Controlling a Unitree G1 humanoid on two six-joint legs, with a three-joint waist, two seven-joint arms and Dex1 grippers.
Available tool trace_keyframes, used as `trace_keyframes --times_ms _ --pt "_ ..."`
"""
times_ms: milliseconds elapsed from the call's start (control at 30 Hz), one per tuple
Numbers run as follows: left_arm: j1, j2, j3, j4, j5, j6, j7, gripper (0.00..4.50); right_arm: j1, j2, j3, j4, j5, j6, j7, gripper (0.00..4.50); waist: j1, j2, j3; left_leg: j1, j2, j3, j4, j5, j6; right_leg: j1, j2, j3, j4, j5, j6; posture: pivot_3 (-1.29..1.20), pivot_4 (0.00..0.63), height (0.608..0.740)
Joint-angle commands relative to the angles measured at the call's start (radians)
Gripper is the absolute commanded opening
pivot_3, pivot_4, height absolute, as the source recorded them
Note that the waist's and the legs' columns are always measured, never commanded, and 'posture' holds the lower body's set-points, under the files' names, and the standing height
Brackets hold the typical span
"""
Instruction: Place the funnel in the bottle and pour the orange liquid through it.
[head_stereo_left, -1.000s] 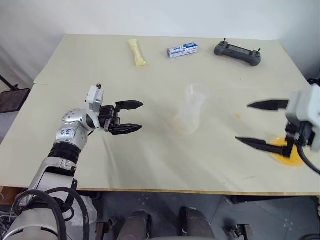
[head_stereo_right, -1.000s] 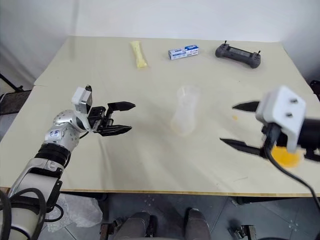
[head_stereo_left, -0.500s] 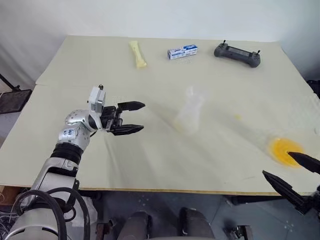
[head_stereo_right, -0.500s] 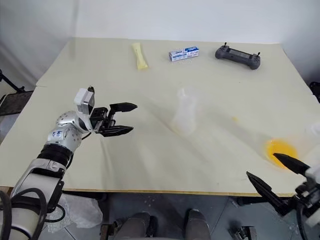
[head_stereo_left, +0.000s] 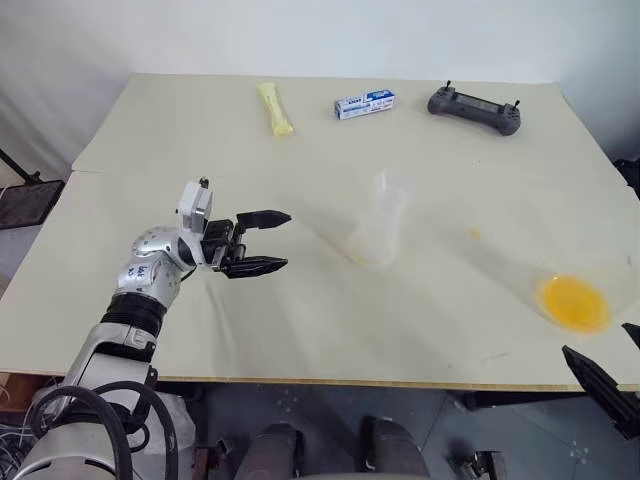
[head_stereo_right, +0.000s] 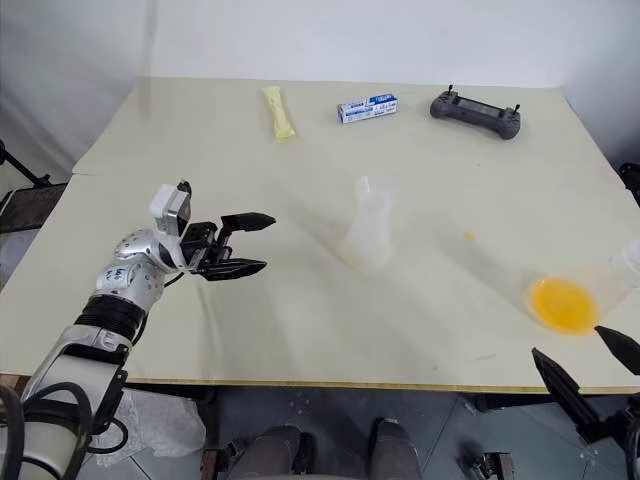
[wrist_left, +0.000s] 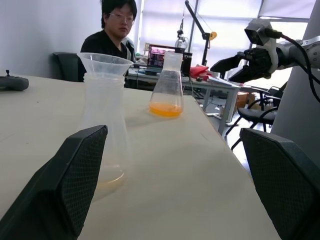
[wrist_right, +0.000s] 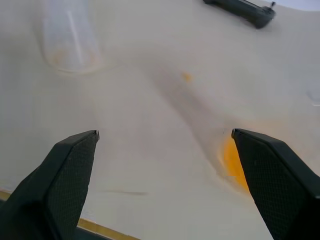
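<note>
Left tool (head_stereo_left: 286, 240) spread, nothing held, pointed across the tabletop (head_stereo_left: 200, 130) at the bottle (head_stereo_left: 375, 235). The bottle is set upright, straight ahead of this tool and apart from it. The funnel (wrist_left: 105, 62) is seen seated in its neck, mouth up. A faint orange trace is noted at the bottle base.

Right tool (head_stereo_right: 566, 341) spread, empty, at the near right edge. The orange liquid (head_stereo_left: 572, 302) is held in a second upright flask (wrist_left: 167, 82), just ahead of the right tool and well beyond the bottle from the left tool. The right arm is judged nearer for the pour.

An orange drop (head_stereo_left: 473, 233) is marked between bottle and flask. A yellow stick (head_stereo_left: 275, 106), a small box (head_stereo_left: 364, 101) and a controller (head_stereo_left: 475, 106) are left along the far edge. Past the tabletop a seated person (wrist_left: 112, 27) and desks are seen.
</note>
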Motion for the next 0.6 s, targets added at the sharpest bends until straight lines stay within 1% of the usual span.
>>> trace_keyframes --times_ms 33,200,367,433,600 --pt "0.007 -0.001 0.01 -0.035 -0.016 -0.004 -0.112 4.5 0.028 0.019 0.016 0.049 -0.012 -0.083 -0.034 4.46 -0.001 0.0 0.0 0.0 0.0 0.0 0.0 0.0 0.0 0.0 0.0 0.0 0.0 0.0 0.0 0.0 0.15 0.74" --pt "0.021 -0.002 0.011 -0.063 -0.025 0.012 -0.112 4.5 0.016 0.034 0.064 0.116 -0.047 -0.166 -0.107 4.46 -0.003 0.0 0.0 0.001 0.0 0.002 -0.001 0.0 0.0 0.0 0.0 0.001 0.0 0.0 0.0 0.0 0.15 0.74" --pt "0.024 -0.004 0.013 -0.062 -0.021 0.011 -0.112 4.5 -0.018 0.023 0.139 0.127 -0.053 -0.186 -0.189 4.46 -0.003 0.0 0.0 0.001 0.001 0.002 -0.001 0.0 0.0 -0.001 0.0 0.002 0.0 0.0 0.0 0.0 0.15 0.74" --pt "0.041 0.006 0.016 -0.082 -0.028 0.013 -0.112 4.5 -0.007 0.033 0.152 0.117 -0.05 -0.198 -0.205 4.46 -0.003 0.001 0.0 0.001 0.0 0.002 -0.001 0.0 0.0 -0.001 0.0 0.002 0.0 0.0 0.0 0.0 0.15 0.74" --pt "0.055 -0.008 0.042 -0.1 -0.019 0.022 -0.112 4.5 -0.083 -0.022 0.17 0.154 -0.021 -0.185 -0.274 4.46 -0.003 0.001 -0.001 0.001 0.0 0.003 -0.001 0.0 0.0 -0.001 0.0 0.002 -0.001 0.0 0.0 0.0 0.15 0.74"
